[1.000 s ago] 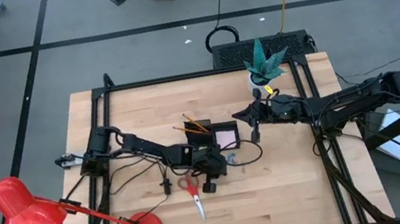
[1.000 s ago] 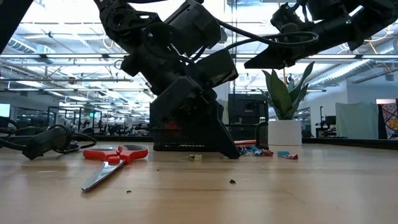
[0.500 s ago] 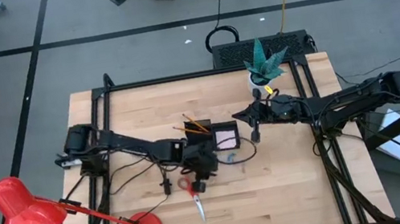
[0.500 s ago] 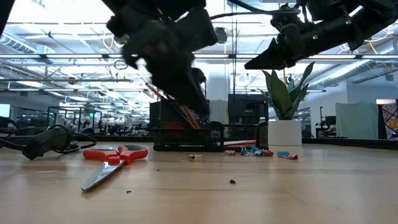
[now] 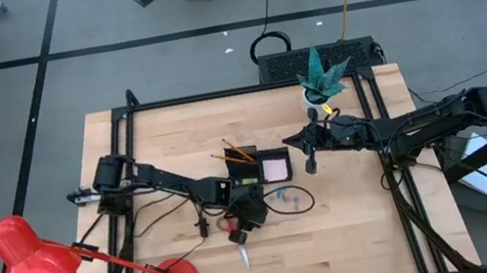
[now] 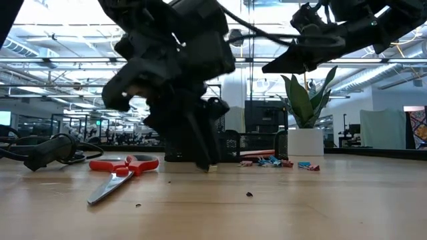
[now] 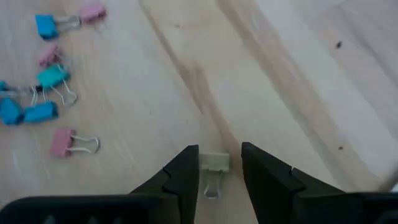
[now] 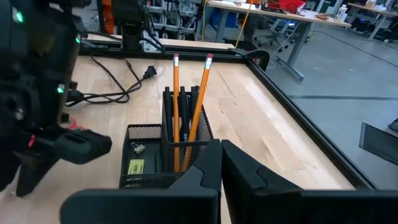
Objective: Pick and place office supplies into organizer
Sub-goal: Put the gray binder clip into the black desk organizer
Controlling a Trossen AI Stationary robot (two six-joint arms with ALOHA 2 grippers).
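Where the left gripper (image 7: 216,180) comes down to the table (image 5: 358,226), a small pale-yellow binder clip (image 7: 214,163) lies flat on the wood between its parted fingers, wire handle toward the wrist. Blue and pink clips (image 7: 46,93) lie scattered nearby. Red-handled scissors (image 6: 120,170) rest beside the black mesh organizer (image 8: 161,155), which holds orange pencils (image 8: 186,106). Right gripper (image 8: 221,155) hovers above the organizer, fingers together, empty.

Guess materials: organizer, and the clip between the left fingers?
Organizer: looks like black wire mesh, probably metal, matte; the grid weave shows on its walls.
Clip between the open left gripper fingers: pale yellow body, likely painted metal, with bare silvery wire loops. Hard to be certain.
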